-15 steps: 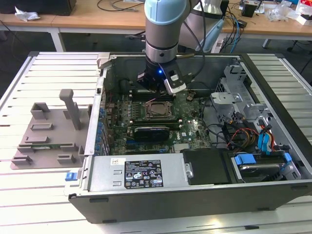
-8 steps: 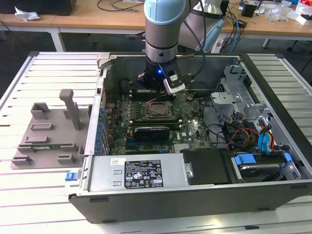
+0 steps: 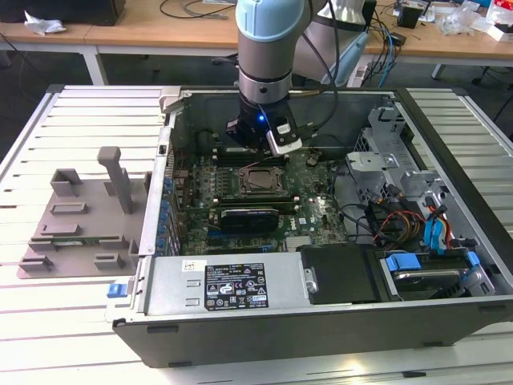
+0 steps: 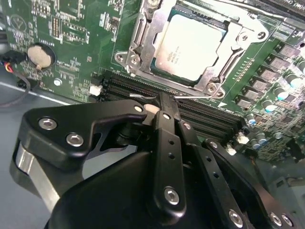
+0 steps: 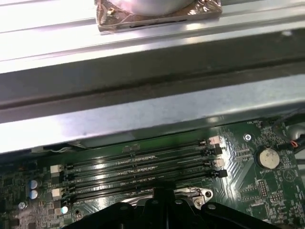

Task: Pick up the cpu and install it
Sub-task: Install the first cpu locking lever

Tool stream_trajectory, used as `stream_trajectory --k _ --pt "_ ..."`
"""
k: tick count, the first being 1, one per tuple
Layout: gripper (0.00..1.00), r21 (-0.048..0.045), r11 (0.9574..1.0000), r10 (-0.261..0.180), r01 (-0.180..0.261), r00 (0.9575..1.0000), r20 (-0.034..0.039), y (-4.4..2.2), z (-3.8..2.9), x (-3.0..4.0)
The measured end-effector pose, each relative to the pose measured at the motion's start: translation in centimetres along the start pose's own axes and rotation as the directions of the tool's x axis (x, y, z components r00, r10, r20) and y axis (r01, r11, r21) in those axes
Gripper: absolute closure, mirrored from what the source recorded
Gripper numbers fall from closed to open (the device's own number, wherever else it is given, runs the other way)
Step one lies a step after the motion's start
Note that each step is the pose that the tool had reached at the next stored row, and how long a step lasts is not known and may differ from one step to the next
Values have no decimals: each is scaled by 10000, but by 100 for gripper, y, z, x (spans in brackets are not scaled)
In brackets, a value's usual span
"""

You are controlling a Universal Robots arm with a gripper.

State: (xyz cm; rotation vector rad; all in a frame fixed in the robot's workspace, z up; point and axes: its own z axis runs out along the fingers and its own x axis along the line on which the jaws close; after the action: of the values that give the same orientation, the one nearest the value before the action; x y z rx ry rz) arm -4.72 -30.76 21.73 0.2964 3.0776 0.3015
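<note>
- White slatted counter (image 3: 48, 321) carries an open dark-grey metal computer case (image 3: 321, 341), lying on its side, with a green motherboard (image 3: 317, 220) inside.
- Small flat square cpu (image 4: 190, 45) with a pale silvery metal top: seated flat inside the silver metal-framed socket (image 4: 138, 38) on the motherboard. In the exterior view the socket sits near the case's middle, slightly toward 11 o'clock.
- Black linkage gripper (image 4: 164, 100): jaws pressed together with nothing between them, as far as the second wrist view shows.
- Gripper tip stands over the row of long black memory slots (image 4: 205, 117), just beside the socket edge and apart from the cpu top.
- In the exterior view the pale blue-and-grey robot arm (image 3: 264, 40) stands upright above the board. Its wrist hangs at 12 o'clock of the socket, with a small blue light (image 3: 261, 118) lit on it.
- A round silver coin battery (image 4: 39, 55) lies on the board, well apart from the socket.
- Grey plastic fixture plate with raised blocks (image 3: 76, 220): on the counter at 9 o'clock of the case, just beside its wall.
- Silver metal power-supply box with a black label (image 3: 232, 285): at 6 o'clock of the socket.
- Bundle of red, orange and blue cables (image 3: 401, 220): at 3 o'clock of the socket, near the drive bays.
</note>
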Motion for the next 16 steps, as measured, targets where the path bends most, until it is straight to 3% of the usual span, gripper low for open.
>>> stream_trajectory --k 4,11,16 --pt "89 33 9989 462 -462 9989 97 -4 19 0" --pt "89 33 9980 636 -637 9979 134 3 26 18" --pt "89 104 9957 921 -923 9955 211 -4 57 21"
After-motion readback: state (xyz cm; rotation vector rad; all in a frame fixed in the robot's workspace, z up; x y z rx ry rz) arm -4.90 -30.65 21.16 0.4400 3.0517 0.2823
